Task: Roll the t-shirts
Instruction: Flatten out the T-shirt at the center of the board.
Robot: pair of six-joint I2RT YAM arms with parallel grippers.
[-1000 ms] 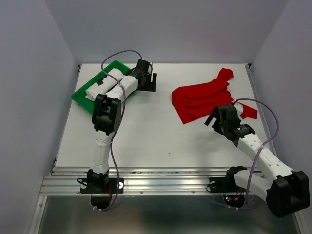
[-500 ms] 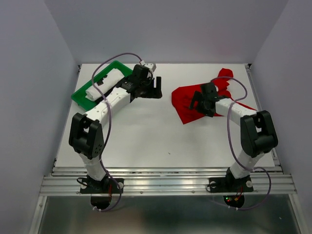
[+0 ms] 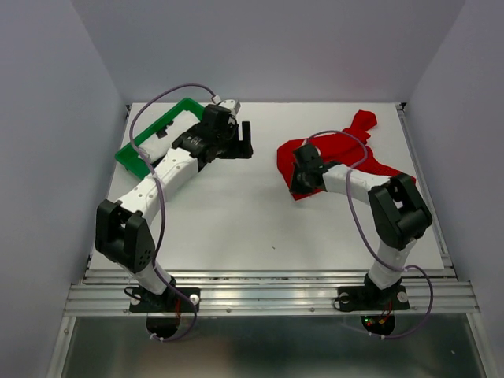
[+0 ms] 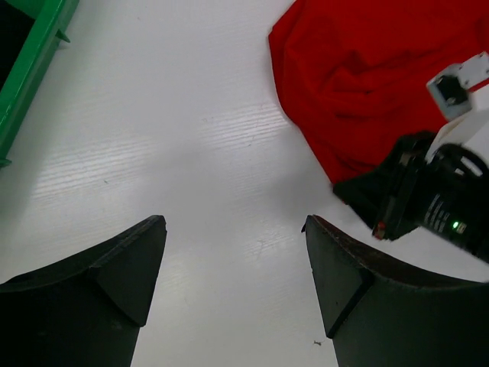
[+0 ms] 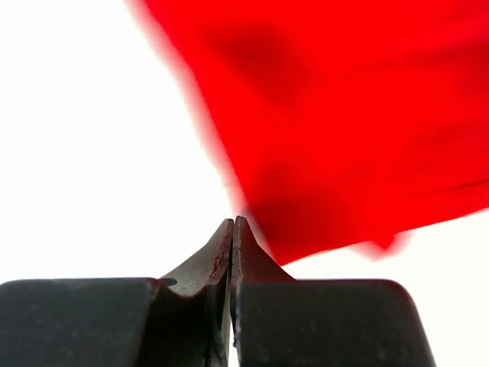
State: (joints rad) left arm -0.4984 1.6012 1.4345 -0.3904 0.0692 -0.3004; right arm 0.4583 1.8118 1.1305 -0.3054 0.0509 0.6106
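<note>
The red t-shirt (image 3: 331, 153) lies crumpled and spread on the right half of the white table, and also shows in the left wrist view (image 4: 359, 84). My right gripper (image 3: 298, 185) sits at its near-left edge, shut. In the right wrist view its fingertips (image 5: 233, 222) meet right at the blurred cloth's border (image 5: 344, 115), and no cloth shows between them. My left gripper (image 3: 246, 142) hovers open over bare table left of the shirt, with nothing between its fingers (image 4: 233, 222).
A green plastic tray (image 3: 126, 156) stands at the back left, partly under the left arm; its rim (image 4: 30, 69) shows in the left wrist view. The right arm's black wrist (image 4: 428, 199) is close to the left gripper's right side.
The right arm swung from the near right up to the shirt's left edge and its gripper shut. The left arm rose, with its open gripper staying near the tray's right.
</note>
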